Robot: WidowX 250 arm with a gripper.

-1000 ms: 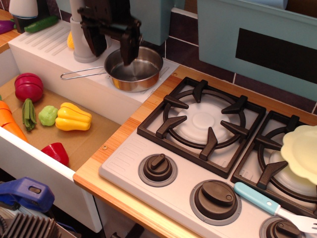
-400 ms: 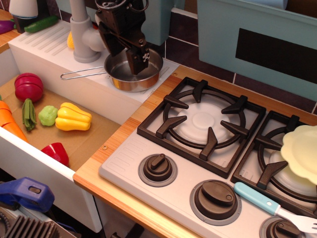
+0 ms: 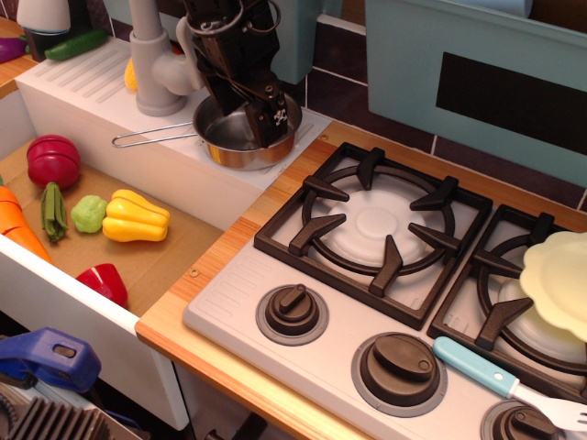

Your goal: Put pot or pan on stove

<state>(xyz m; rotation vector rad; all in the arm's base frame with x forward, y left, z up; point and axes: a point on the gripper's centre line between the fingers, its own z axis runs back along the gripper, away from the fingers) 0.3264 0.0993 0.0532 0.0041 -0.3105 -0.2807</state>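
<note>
Lowered and shifted rightward since a second ago: black gripper [image 3: 260, 117], then above the saucepan [image 3: 240, 137] bowl, now down at the pan's right rim; fingers apparently straddling that rim, one tip inside the bowl, one at the outer edge; gripper still open, so rim not gripped yet; pan hardly displaced between frames, suggesting no lift yet.

Single view, observation.image: saucepan resting on the white sink-side ledge [image 3: 101, 87], wire loop handle pointing left; well apart from the stove [image 3: 385, 275]; nearest burner grate [image 3: 371, 225] bare; yellow scalloped plate [image 3: 559, 280] on the right burner; blue-handled spatula [image 3: 500, 380] lying across the front knobs.

Unchanged from earlier frames: yellow toy pepper [image 3: 136, 216], green toy vegetable [image 3: 89, 213], red toy pieces in the sink tray; plate and spatula as before.

Judgement: approach stage finished, grasp stage in hand; transfer to stove not yet begun; next move likely needs firm closure on the rim, then lift and carry to the left burner; risk: shallow shiny rim slipping or pan tilting from the long handle's weight.
</note>
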